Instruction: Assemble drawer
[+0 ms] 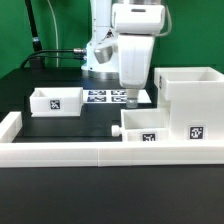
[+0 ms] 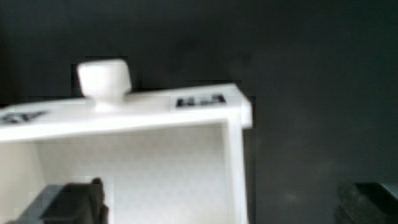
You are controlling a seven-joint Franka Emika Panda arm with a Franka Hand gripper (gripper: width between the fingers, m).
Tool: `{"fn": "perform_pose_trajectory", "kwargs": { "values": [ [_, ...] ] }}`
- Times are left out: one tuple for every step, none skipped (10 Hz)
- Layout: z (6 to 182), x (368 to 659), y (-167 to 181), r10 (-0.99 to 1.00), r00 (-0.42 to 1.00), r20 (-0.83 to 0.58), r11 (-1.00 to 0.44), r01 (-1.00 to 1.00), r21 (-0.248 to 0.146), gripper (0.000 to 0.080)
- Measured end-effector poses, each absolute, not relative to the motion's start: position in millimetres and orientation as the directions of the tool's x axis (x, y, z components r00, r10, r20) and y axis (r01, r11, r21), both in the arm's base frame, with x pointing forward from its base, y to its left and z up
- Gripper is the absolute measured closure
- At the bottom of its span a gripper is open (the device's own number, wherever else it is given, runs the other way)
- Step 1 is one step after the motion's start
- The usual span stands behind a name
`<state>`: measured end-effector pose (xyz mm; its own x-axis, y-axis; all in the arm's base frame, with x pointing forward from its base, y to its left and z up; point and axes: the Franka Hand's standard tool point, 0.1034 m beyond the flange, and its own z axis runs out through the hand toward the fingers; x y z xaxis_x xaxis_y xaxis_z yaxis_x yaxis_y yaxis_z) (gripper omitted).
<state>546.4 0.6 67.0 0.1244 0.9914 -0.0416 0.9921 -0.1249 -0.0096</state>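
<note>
End effector [image 1: 131, 100] wide open, gripping nothing. Hangs just above a small white knobbed tray [image 1: 143, 124]; in the wrist view, one dark finger [image 2: 71, 203] over the tray's hollow, the other over black desk [image 2: 302, 60]. Tall housing [image 1: 192, 100] just beside that tray, on the exterior view's right. Second tray [image 1: 55, 100] well apart, on the exterior view's left, near the marker board [image 1: 108, 96].

Open passage: bare mat [image 1: 95, 120] between left tray [image 1: 55, 100] and front tray [image 1: 143, 124].
Obstacles: tall housing [image 1: 190, 100] close beside front tray; low border wall [image 1: 60, 150] along near edge; knob [image 2: 103, 80] projecting from front tray's face.
</note>
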Motion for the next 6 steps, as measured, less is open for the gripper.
{"fn": "perform_pose_trajectory", "kwargs": {
  "values": [
    [65.2, 544.7, -12.0, 0.993, 0.110, -0.044, -0.111, 0.994, -0.015, 0.0150],
    [62.0, 543.0, -24.0, 0.993, 0.106, -0.046, -0.107, 0.994, -0.021, 0.0150],
    [61.5, 542.6, -27.4, 0.992, 0.115, -0.045, -0.116, 0.993, -0.022, 0.0150],
    [61.1, 542.4, -27.2, 0.992, 0.115, -0.045, -0.116, 0.993, -0.023, 0.0150],
    [58.9, 541.7, -28.9, 0.993, 0.112, -0.044, -0.113, 0.993, -0.025, 0.0150],
    [51.3, 539.8, -38.1, 0.996, 0.085, -0.018, -0.086, 0.996, -0.032, 0.0150]
  ]
}}
